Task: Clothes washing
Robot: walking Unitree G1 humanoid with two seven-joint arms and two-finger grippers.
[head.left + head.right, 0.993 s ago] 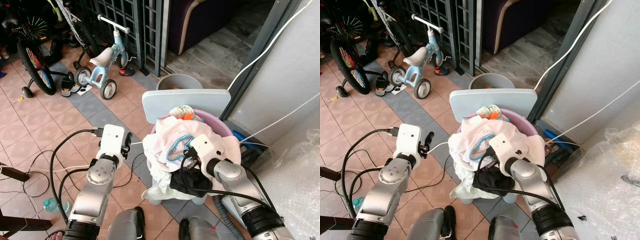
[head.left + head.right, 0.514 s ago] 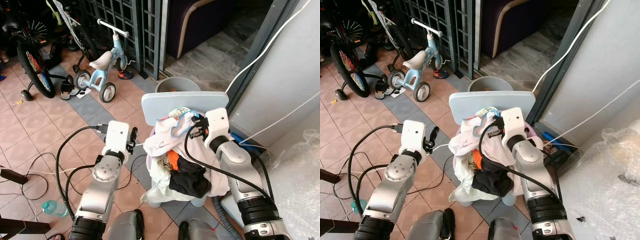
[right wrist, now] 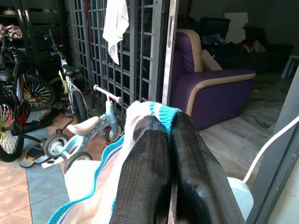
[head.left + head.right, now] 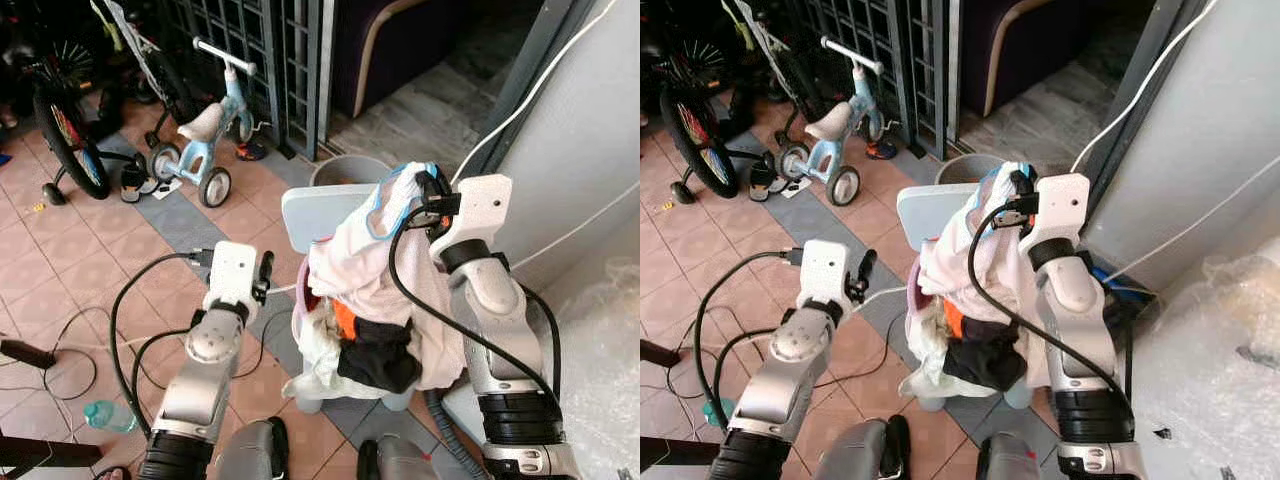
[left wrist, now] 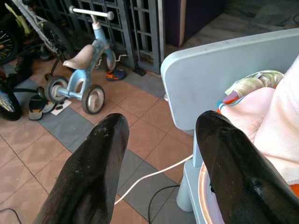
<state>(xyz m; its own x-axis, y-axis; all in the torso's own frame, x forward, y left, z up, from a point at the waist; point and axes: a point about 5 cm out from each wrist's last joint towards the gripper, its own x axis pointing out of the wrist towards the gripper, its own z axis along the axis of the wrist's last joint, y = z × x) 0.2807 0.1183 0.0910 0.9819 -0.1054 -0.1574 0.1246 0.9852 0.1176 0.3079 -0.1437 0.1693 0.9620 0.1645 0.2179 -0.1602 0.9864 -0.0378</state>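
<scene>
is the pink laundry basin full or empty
Full: the pink laundry basin is heaped above its rim with clothes, while the right gripper lifts a white garment with blue trim from it.

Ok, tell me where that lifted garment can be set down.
Bare tiles lie between the left gripper and the blue balance bike. Crowded: the basin heaped with clothes, cables beneath the left arm. The right gripper holds the white garment above the chair.
</scene>
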